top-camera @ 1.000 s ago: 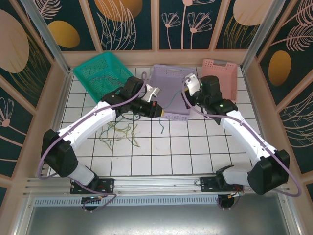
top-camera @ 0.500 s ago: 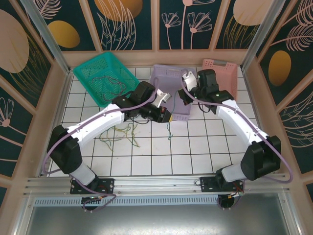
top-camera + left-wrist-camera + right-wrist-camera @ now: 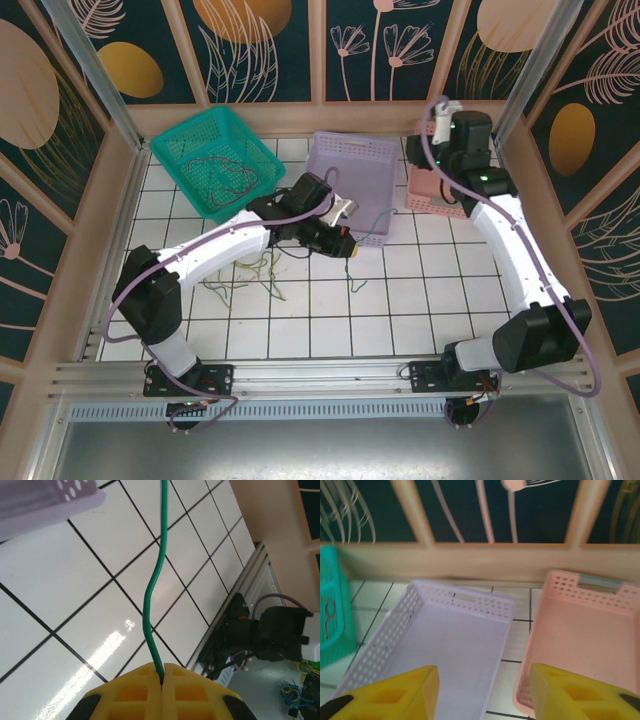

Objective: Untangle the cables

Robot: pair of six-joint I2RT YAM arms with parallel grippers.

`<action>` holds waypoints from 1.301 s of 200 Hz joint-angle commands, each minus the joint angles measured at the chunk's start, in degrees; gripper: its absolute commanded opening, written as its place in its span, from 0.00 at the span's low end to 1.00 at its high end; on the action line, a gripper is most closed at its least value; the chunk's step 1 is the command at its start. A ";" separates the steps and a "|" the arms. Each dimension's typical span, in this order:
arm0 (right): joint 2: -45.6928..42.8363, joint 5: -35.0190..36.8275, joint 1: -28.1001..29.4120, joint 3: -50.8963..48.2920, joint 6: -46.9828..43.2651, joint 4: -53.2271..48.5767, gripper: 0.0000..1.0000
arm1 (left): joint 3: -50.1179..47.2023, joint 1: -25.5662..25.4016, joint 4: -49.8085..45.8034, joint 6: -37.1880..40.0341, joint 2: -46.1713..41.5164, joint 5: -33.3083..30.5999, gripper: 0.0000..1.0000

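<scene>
**A:** Cables [image 3: 250,272] are seen heaped on the tabletop [image 3: 420,300] beside the left arm, and more are lying in the teal basket [image 3: 200,160]. What has been changed?

**B:** The green cable [image 3: 150,595] has been let go by the right gripper [image 3: 484,674]. A second ago it was stretched between both grippers over the purple basket [image 3: 365,170]. Now the right gripper is raised away toward the back wall, near the pink basket [image 3: 590,635]. Its jaws are parted about halfway and nothing is held between them.

**A:** And how is the left gripper [image 3: 162,669] found?

**B:** It is kept fully closed on the green cable, which is pinched right at the closed seam. From there the cable is seen running out over the white tiles. From above, it is draped past the near right corner of the purple basket, and a short tail is left hanging toward the tabletop.

**A:** What is meant by that for the task?

**B:** One strand is judged to be drawn clear of the heap, which is left apart from it. The strand is not yet laid down, since it is held at one point only. Setting it down separately is probably called for next. A snag on the basket rim is a risk to be watched.
</scene>
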 commanded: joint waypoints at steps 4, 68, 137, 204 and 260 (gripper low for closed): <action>-3.93 -1.63 -2.04 0.58 19.59 -7.04 0.51 | 3.44 0.04 -0.18 -2.18 0.04 -3.24 0.00; -20.23 -23.90 -1.26 -34.26 87.73 19.52 0.61 | 3.18 0.03 1.84 -3.56 0.10 -3.35 0.00; -18.47 -26.62 -1.17 -38.82 106.65 28.96 0.68 | 2.61 0.07 2.84 -3.90 0.08 -2.91 0.00; -13.85 -27.99 -1.48 -41.93 114.94 37.90 0.55 | 2.61 0.07 3.81 -4.47 -0.02 -2.54 0.00; -10.26 -28.04 -2.38 -41.20 114.65 39.77 0.31 | 2.33 0.00 4.29 -4.72 -0.46 -1.93 0.00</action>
